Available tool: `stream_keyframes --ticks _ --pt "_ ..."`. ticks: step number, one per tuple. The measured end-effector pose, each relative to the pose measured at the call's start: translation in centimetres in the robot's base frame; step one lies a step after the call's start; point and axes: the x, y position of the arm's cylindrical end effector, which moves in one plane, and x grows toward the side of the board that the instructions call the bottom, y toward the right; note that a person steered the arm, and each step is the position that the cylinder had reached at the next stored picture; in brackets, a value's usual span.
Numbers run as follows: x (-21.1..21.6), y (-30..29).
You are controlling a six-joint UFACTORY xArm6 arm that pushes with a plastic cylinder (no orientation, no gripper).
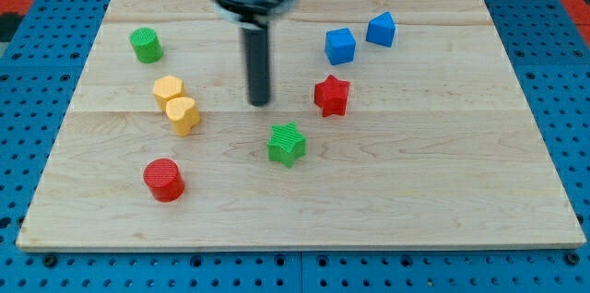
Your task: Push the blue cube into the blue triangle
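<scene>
Red cylinder (pixel 164 180) up front; my tip (pixel 260 103) mid-counter, no jaws on rod; blue cube (pixel 339 46) at 2 o'clock, just short of blue triangle (pixel 381 29); push not yet done.

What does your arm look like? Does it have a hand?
No hand. My arm ends in a straight, dark, smooth round rod under a wider, blurry grey and black round mount at the view's top. My tip is the rod's plain blunt lower end. No cables or markings show. It sits between the yellow blocks and the red star.
</scene>
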Motion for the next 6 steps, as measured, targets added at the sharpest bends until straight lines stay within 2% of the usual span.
stream_keyframes --ticks 1,2,3,4,5,6 --pt "-6.4 6.5" --pt "-7.2 14.3" --pt "-8.5 11.8" --pt "-11.7 11.3" --pt "-13.1 17.6" --pt "-10.2 18.9"
